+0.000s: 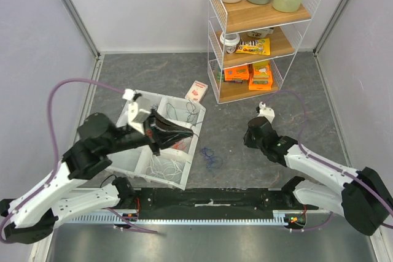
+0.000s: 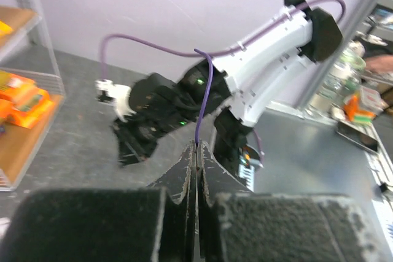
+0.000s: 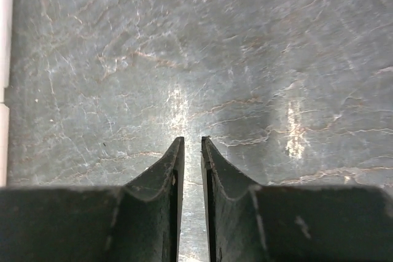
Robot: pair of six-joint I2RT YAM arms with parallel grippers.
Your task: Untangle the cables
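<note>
Cables (image 1: 166, 165), top view: white, red and dark bundles in compartments of white tray (image 1: 132, 159), directly under left claw (image 1: 190, 133). Blue coil (image 1: 210, 157) on table (image 1: 245, 173) just past its tips, between both claws. Right claw (image 1: 250, 141) aimed down at bare table. Wire shelf (image 1: 215, 29) behind right claw: bottles, cup, orange and yellow packets, print too small to read. Same for red-and-white box (image 1: 196, 91).
Left wrist view: fingertips (image 2: 184, 176) pressed fully together, thin bluish-purple cable (image 2: 204, 96) pinched at tips, sticking straight out ahead.
Right wrist view: fingers (image 3: 172, 164) almost closed, narrow slit left, nothing held or touched, grey table beneath.
</note>
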